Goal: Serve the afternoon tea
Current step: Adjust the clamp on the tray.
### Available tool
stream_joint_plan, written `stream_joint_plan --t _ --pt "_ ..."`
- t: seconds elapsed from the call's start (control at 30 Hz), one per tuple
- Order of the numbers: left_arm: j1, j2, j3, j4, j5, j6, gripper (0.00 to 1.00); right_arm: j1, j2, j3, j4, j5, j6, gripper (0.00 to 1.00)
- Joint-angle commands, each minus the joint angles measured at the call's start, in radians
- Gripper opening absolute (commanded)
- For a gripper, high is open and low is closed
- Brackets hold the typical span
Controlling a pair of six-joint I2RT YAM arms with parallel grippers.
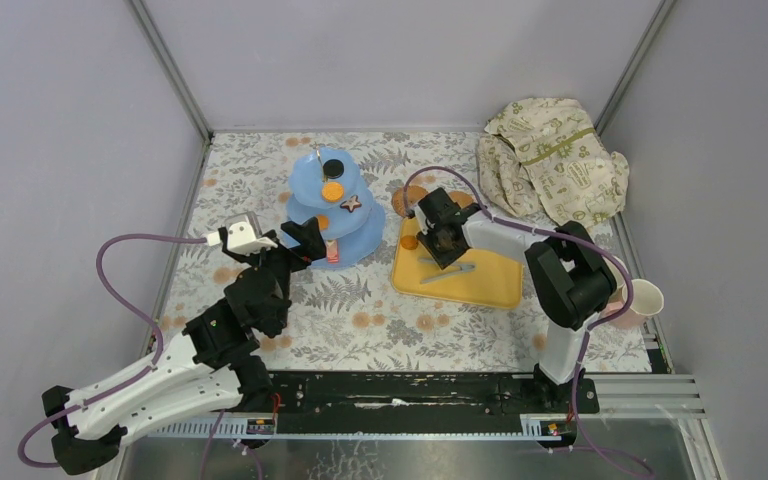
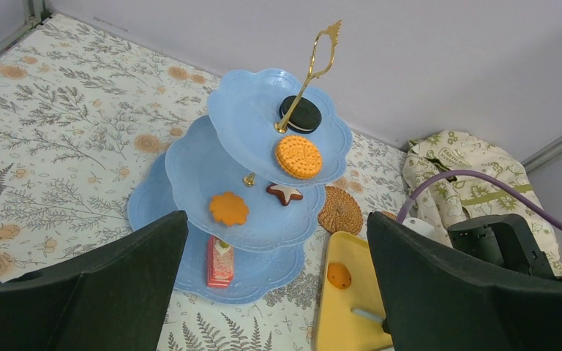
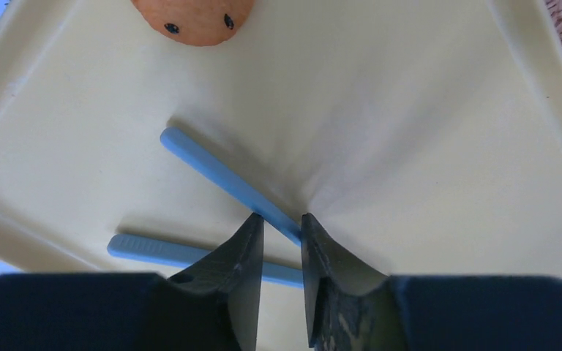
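We see the light-blue three-tier stand point(image 1: 332, 205) upright at the back of the table, left of centre, on the floral table cover point(image 1: 360, 320). Its gold handle point(image 2: 320, 51) rises from the top tier. On that top tier lie a black sandwich biscuit point(image 2: 300, 114) and a round orange biscuit point(image 2: 298, 156). The middle tier carries a star pastry point(image 2: 284, 193) and an orange flower-shaped biscuit point(image 2: 228, 208), and a pink rectangular pastry point(image 2: 219, 261) lies on the bottom tier. A woven brown coaster point(image 2: 340, 210) rests just right of the stand, between it and the yellow tray point(image 1: 500, 285). Two pale cups stand close together at the table's right edge, beside the right arm.

The left gripper point(image 2: 276, 219) hangs just in front of the stand with its fingers point(image 2: 117, 292) spread as wide as they go, and they hold nothing.

On the tray an orange pastry point(image 3: 194, 14) lies near the far left corner, and the blue tongs point(image 3: 219, 172) lie nearer the middle. The right gripper point(image 3: 282, 219) is low over the tray. Only a narrow gap separates its fingertips point(image 3: 245, 252), and one arm of the tongs runs between them. We cannot tell whether it is actually pinched.

A cream cloth with green print point(image 1: 550, 160) lies crumpled at the far right corner
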Motion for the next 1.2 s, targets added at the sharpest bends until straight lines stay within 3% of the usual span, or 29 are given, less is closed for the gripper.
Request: stream_joint_plan --t 0.0,0.1,0.4,1.17 --pt "0.006 -0.002 0.007 0.017 -0.023 0.019 1.0 -0.022 0.015 0.01 -0.014 -0.04 -0.015 0.24" --pt "0.007 -0.006 0.007 0.015 -0.022 0.019 1.0 -0.025 0.009 0.013 -0.018 -0.041 -0.012 0.15" --pt "0.007 -0.017 0.004 0.011 -0.026 0.015 1.0 -0.045 0.003 0.057 -0.07 -0.013 0.015 0.06" --pt "0.007 -0.021 0.003 0.005 -0.022 0.007 1.0 -0.051 0.153 0.26 -0.141 -0.041 0.175 0.04"
